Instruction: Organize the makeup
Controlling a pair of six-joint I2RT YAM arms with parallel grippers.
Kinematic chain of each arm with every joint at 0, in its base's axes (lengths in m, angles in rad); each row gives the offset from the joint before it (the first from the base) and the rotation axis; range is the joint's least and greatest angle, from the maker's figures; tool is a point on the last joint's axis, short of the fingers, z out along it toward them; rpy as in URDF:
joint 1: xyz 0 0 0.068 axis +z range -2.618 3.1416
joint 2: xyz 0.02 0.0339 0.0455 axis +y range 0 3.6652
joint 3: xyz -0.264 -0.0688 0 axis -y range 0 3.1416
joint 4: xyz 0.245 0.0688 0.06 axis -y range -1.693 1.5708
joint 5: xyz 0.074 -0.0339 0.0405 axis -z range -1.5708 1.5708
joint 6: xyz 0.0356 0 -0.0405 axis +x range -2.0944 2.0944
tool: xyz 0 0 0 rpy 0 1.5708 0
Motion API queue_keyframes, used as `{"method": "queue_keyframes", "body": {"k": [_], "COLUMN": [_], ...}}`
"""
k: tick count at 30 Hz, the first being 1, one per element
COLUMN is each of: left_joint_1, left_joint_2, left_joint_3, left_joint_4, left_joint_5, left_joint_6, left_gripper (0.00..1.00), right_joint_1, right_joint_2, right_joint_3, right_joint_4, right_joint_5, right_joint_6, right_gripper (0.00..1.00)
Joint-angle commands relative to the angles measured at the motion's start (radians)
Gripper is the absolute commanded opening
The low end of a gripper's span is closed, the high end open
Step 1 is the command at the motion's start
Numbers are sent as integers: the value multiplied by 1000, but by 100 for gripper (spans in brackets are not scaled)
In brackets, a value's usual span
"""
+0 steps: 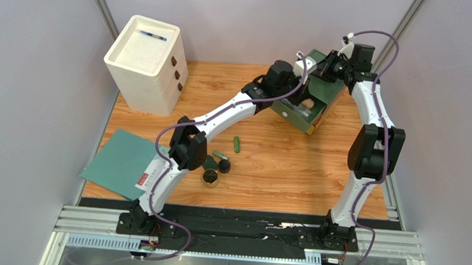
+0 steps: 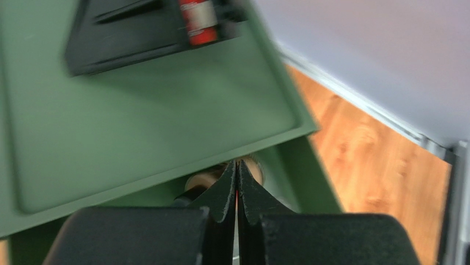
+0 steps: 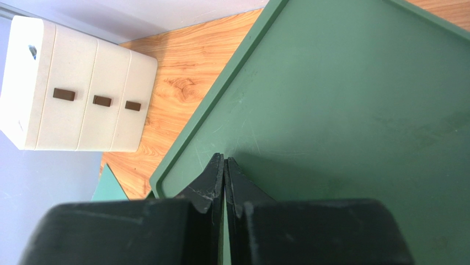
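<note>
A green box (image 1: 295, 114) stands at the back right with its drawer pulled out. My right gripper (image 3: 225, 159) is shut and empty at the box's flat top, and a thin green strip shows between its fingers. My left gripper (image 2: 237, 164) is shut and empty, its tips reaching into the drawer, just in front of a beige round jar (image 2: 201, 178). A beige item (image 1: 308, 103) lies inside the box. On the table lie two green tubes (image 1: 236, 144) (image 1: 220, 155), a black round jar (image 1: 224, 166) and a dark green jar (image 1: 211, 178).
A white three-drawer chest (image 1: 145, 62) stands at the back left with a thin blue pen (image 1: 153, 35) on top. A teal sheet (image 1: 122, 162) lies at the front left, partly over the table's edge. Grey walls close in on three sides.
</note>
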Motion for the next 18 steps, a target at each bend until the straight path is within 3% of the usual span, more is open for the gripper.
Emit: {"method": "queue_keyframes", "body": {"k": [1, 5, 10, 18], "left_joint_1": [41, 42, 44, 56], "left_joint_2": [-83, -149, -321, -571], "left_joint_3": [-79, -162, -385, -683], "left_joint_4": [34, 133, 319, 343], "left_joint_5": [-144, -92, -75, -66], "left_joint_6": [28, 56, 84, 107], "left_gripper": [0, 0, 0, 0], "right_joint_1": [14, 14, 14, 12], "right_joint_2": [151, 154, 157, 165], "right_joint_3": [-122, -119, -115, -113], "right_joint_4": [-365, -364, -368, -371], "right_joint_5": [106, 107, 110, 113], "right_joint_6": [-64, -63, -66, -67], "right_gripper": [5, 5, 5, 5]}}
